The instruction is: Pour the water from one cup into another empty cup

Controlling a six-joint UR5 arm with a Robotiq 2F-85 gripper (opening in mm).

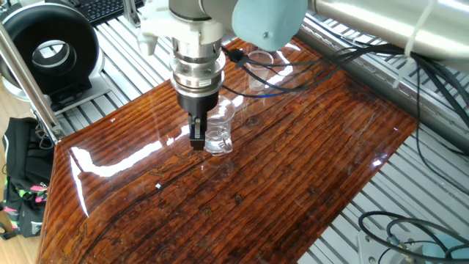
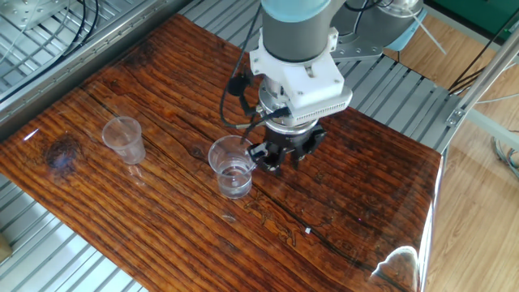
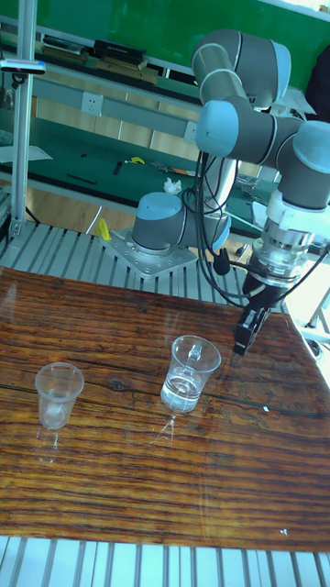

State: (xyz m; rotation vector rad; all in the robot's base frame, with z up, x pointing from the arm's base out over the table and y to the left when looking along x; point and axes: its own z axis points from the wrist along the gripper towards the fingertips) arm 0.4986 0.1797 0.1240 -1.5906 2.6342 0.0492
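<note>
The glass mug (image 2: pixel 229 165) stands upright mid-table with a little water (image 3: pixel 182 394) in its base. It also shows in one fixed view as the mug (image 1: pixel 220 129), and in the tall view as the mug (image 3: pixel 192 371). My gripper (image 2: pixel 274 156) hangs low at the mug's handle side, its dark fingers (image 1: pixel 198 135) a clear gap away from the glass. The jaws look open and hold nothing, and they hide the handle in only one fixed view. The small handleless empty cup (image 2: pixel 123 139) stands apart to the left, seen also as the cup (image 3: pixel 58 394) and the cup (image 1: pixel 257 68).
Black cables (image 1: pixel 308 70) trail from the arm over the far side of the wooden table (image 2: pixel 349 211). Metal slats (image 1: pixel 110 95) surround the tabletop. A round black device (image 1: pixel 50 53) and a bag (image 1: pixel 20 183) sit beyond the table's left edge.
</note>
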